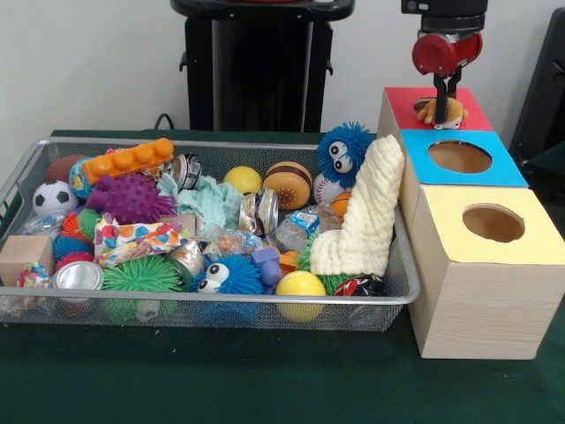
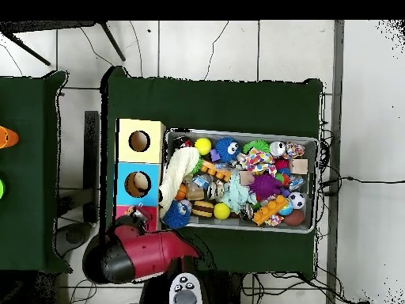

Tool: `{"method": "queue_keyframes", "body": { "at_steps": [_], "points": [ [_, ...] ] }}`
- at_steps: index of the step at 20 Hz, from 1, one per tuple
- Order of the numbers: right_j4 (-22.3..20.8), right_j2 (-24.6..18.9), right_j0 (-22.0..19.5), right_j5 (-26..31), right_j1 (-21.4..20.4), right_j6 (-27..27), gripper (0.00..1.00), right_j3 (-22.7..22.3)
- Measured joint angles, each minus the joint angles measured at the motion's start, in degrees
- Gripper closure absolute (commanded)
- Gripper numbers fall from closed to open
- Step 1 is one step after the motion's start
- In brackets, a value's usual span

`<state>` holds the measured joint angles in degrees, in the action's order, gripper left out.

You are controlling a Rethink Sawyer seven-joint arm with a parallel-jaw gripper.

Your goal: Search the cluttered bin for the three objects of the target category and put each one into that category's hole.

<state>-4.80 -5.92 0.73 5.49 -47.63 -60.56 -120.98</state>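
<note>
We hold a small tan plush toy (image 1: 441, 112) pinched in our hand (image 1: 445, 99) right over the red box's hole (image 1: 425, 104). The bin (image 1: 221, 300) sits beside the boxes on the desk (image 1: 177, 371). Released off-centre, the toy could snag on the hole's rim.

The robot's arm (image 2: 134, 255) is glossy red with black sections, rounded and bulbous where seen from overhead. A pale grey oval panel (image 2: 186, 290) near its base carries dark buttons or pads. In the front view, a round red housing (image 1: 446, 53) sits under a black block at the wrist, and a slim black end effector (image 1: 447, 87) hangs below it. The pedestal (image 1: 260, 62) is a black upright column with a wide, flat black top.
</note>
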Motion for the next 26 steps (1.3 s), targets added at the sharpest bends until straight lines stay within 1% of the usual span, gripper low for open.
{"method": "queue_keyframes", "body": {
  "at_steps": [3,8,26],
  "points": [
    [0.09,0.65,0.77,1.92,0.21,0.0,1.0,1.13],
    [0.09,1.11,1.3,3.58,0.4,0.0,1.0,2.07],
    [0.13,1.4,1.47,3.55,0.35,0.0,1.0,1.96]
  ]
}}
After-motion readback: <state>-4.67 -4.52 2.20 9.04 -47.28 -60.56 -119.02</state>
